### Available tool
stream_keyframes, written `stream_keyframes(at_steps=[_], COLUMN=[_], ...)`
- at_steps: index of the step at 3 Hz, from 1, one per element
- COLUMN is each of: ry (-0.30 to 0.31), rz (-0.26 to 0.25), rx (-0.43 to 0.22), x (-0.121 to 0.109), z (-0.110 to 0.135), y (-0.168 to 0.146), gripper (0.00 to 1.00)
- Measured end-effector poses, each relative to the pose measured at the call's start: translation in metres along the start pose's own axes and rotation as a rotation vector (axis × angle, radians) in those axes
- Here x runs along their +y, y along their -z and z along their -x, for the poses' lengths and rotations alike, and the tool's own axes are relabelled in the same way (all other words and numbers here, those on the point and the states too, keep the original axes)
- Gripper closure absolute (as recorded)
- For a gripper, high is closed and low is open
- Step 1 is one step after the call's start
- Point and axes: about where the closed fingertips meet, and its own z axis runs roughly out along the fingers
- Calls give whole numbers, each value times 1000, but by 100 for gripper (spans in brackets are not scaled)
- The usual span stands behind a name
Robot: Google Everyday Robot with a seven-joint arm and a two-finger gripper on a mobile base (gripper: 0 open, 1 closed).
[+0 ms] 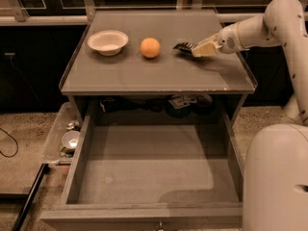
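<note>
My gripper [209, 46] hovers low over the right part of the grey tabletop [159, 73], at the end of the white arm [250, 30] that reaches in from the right. It points left toward an orange [150, 47], which sits a short gap away from it near the middle of the top. Further left stands a white bowl [107, 41], upright. A dark brush-like object is held in the gripper.
Below the tabletop a wide drawer [154, 170] is pulled fully out toward me, its floor bare. Dark packets [185, 101] lie in the shadow behind it. A clear tray [62, 134] with small items sits on the floor at left. My white base [276, 177] fills the lower right.
</note>
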Motion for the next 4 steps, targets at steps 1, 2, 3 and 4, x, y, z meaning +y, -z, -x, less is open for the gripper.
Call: stream_keyframes(at_steps=[1,2,3,4], ry=[47,79,96,107], rz=[27,45,46,33], rx=[6,13,18,31], x=[16,31,44,63], z=[19,29,27,17], y=[16,38,64,90], gripper=[100,100,100,100])
